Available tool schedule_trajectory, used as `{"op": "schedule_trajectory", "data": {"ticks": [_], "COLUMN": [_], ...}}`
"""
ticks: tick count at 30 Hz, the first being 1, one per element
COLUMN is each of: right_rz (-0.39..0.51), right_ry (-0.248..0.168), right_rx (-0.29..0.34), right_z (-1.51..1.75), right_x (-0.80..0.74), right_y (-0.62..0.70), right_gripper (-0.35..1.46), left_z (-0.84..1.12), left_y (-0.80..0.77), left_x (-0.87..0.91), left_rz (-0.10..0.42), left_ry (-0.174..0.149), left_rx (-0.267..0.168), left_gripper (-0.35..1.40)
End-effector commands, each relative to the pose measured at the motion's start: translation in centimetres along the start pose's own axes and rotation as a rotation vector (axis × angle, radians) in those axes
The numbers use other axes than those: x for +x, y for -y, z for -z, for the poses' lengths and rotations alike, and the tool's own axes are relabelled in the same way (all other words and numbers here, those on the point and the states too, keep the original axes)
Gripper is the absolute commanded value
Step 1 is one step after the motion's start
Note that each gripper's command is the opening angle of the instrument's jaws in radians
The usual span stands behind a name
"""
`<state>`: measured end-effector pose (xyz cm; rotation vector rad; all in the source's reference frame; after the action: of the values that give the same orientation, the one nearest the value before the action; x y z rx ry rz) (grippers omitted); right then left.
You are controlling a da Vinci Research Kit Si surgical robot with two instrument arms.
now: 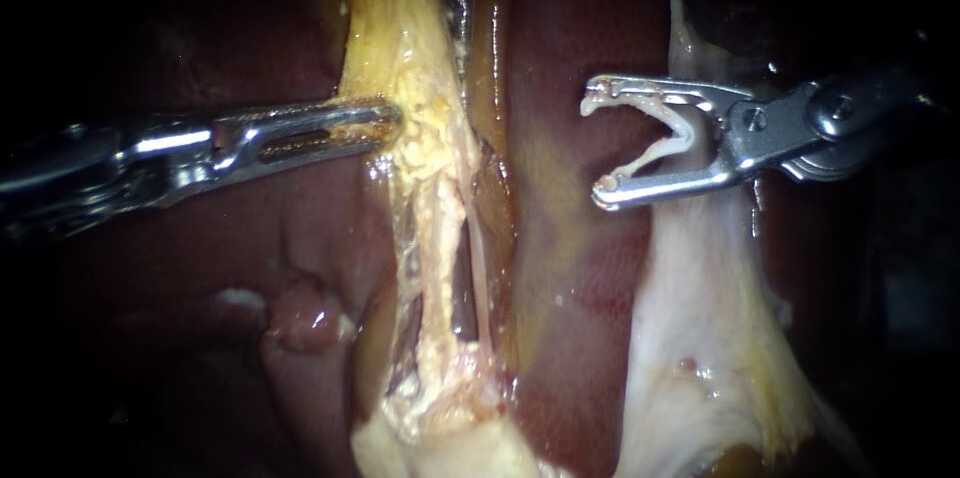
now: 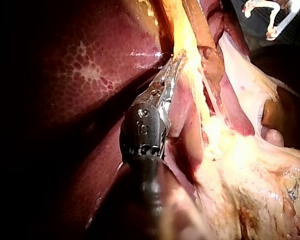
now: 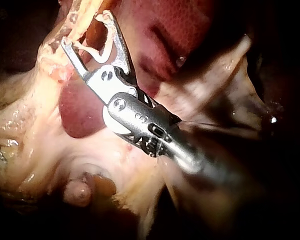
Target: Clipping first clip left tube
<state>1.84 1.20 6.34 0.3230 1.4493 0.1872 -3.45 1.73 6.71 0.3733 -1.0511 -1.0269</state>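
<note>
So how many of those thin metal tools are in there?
2. The left slender metal instrument touches the yellow fatty strand; the right slender metal instrument, across that strand, holds a white clip. None seems hidden.

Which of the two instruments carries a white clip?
The right instrument: its jaws hold a white clip. The left instrument grips yellow tissue, no clip.

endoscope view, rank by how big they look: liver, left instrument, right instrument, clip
1. liver
2. left instrument and right instrument: the parts shown look about alike, so I won't rank them
3. clip, held between the right instrument's jaws
</note>
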Motion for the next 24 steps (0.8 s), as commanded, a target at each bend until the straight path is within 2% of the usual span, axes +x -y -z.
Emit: {"op": "schedule_trajectory", "data": {"ticks": [1, 6, 9, 13, 17, 18, 22, 24], "right_rz": [0.0, 0.002, 0.008, 0.002, -0.034, -0.044, -0.08, -0.106], "right_ry": [0.0, 0.0, 0.0, 0.002, 0.009, 0.021, 0.138, 0.164], "right_rx": [0.0, 0.001, 0.004, 0.0, 0.008, 0.018, 0.064, 0.084], "right_z": [0.0, -0.01, -0.03, -0.12, -0.25, -0.28, -0.48, -0.59], "right_x": [0.0, -0.01, -0.06, -0.19, -0.31, -0.33, -0.42, -0.46], "right_y": [0.0, 0.02, 0.1, 0.22, 0.33, 0.36, 0.5, 0.56], "right_gripper": [0.6, 0.6, 0.59, 0.57, 0.57, 0.57, 0.57, 0.57], "left_z": [0.0, 0.02, 0.08, 0.26, 0.48, 0.56, 0.78, 0.83], "left_y": [0.0, 0.01, 0.02, 0.01, -0.02, -0.02, -0.01, 0.01], "left_x": [0.0, 0.01, 0.0, -0.1, -0.26, -0.3, -0.46, -0.5], "left_rz": [0.0, 0.0, 0.0, 0.005, 0.012, 0.014, 0.024, 0.027], "left_ry": [0.0, 0.0, -0.001, -0.009, -0.004, 0.002, 0.022, 0.03], "left_rx": [0.0, 0.001, 0.003, 0.016, -0.001, -0.004, -0.012, -0.013], "left_gripper": [-0.35, -0.35, -0.35, -0.35, -0.35, -0.35, -0.35, -0.35]}}
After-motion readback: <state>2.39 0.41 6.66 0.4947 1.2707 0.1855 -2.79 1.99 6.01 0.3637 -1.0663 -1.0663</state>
